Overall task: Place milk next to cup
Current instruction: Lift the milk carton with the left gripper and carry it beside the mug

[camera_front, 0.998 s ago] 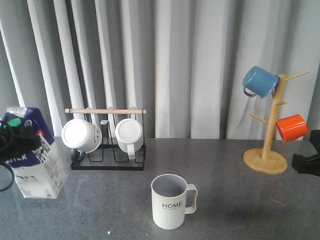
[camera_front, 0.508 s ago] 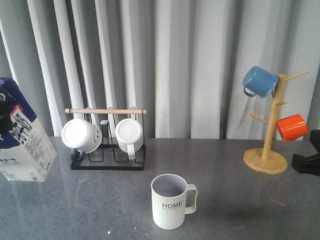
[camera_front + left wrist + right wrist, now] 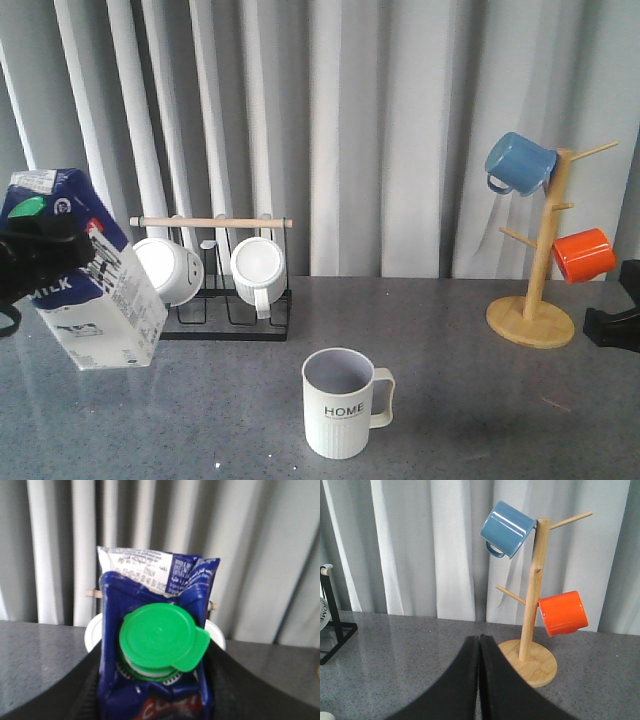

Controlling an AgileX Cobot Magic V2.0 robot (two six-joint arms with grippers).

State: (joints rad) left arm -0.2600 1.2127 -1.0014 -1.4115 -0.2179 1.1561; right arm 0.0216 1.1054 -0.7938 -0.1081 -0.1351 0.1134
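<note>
The milk [image 3: 85, 290] is a blue-and-white gable-top carton with a green cap. It hangs tilted above the grey table at the far left, in front of the mug rack. My left gripper [image 3: 40, 262] is shut on its upper part. In the left wrist view the milk [image 3: 157, 645] fills the space between my black fingers [image 3: 75, 695], cap towards the camera. The cup [image 3: 345, 402], a pale ribbed mug marked "HOME", stands at the front centre, handle to the right. My right gripper [image 3: 479, 645] is shut and empty; it shows at the right edge of the front view [image 3: 615, 320].
A black wire rack [image 3: 225, 318] with a wooden bar holds two white mugs [image 3: 260, 270] behind the carton. A wooden mug tree [image 3: 535, 300] at the right carries a blue mug [image 3: 518, 162] and an orange mug [image 3: 583, 254]. Grey curtains hang behind the table.
The carton has come right from the left edge and now hangs in front of the rack's left mug. A second ago it was held a little lower. The right arm has not moved.
</note>
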